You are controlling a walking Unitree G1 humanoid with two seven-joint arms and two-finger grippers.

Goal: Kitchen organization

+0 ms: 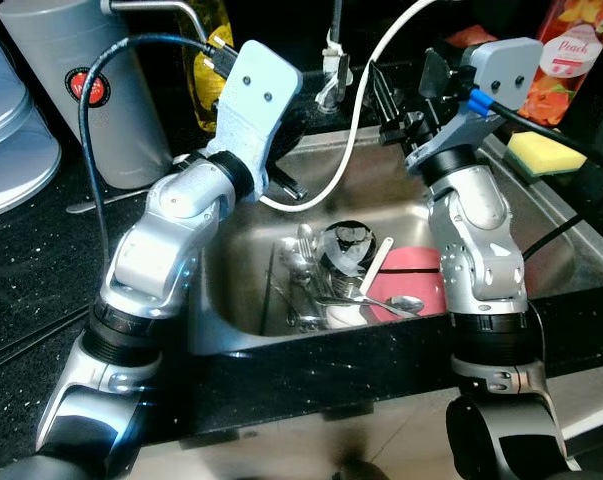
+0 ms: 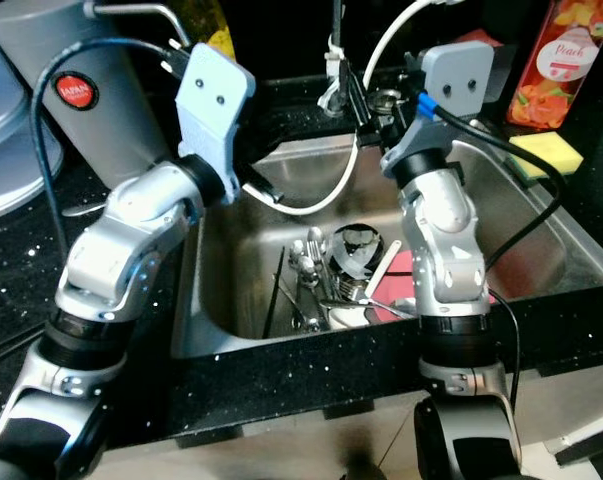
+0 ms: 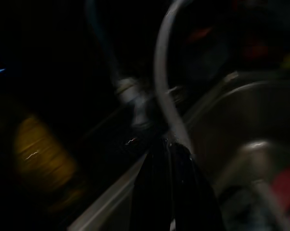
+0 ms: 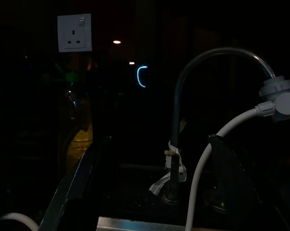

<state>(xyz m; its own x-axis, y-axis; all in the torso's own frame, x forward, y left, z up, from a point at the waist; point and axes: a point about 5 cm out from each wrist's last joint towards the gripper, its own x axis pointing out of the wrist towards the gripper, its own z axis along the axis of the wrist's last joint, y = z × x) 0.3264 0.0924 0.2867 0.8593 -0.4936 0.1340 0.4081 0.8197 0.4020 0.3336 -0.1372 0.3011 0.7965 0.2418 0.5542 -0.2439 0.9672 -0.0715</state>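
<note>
A black speckled bench surrounds a steel sink that takes up the middle of the head views. At ten o'clock from the sink stands a tall grey canister with a round red label, and beyond it at nine o'clock a stack of pale lids or bowls. At two o'clock stands a carton marked Peach, with a yellow sponge lying on the sink's rim just below it. A yellow bottle stands at eleven o'clock, behind the left arm.

A curved tap rises at twelve o'clock, with cloth tied at its base; a white hose runs from its spout down into the basin.

In the basin lie the dishes: a red plate at four o'clock, a shiny round steel cup in the middle, a pale flat stick leaning between them, and a heap of spoons and forks at seven o'clock.

The left end effector hovers over the sink's back left rim, near the hose, its black fingers pressed together on nothing. The right end effector hangs over the back rim facing the tap, its two fingers spread wide apart, empty.
</note>
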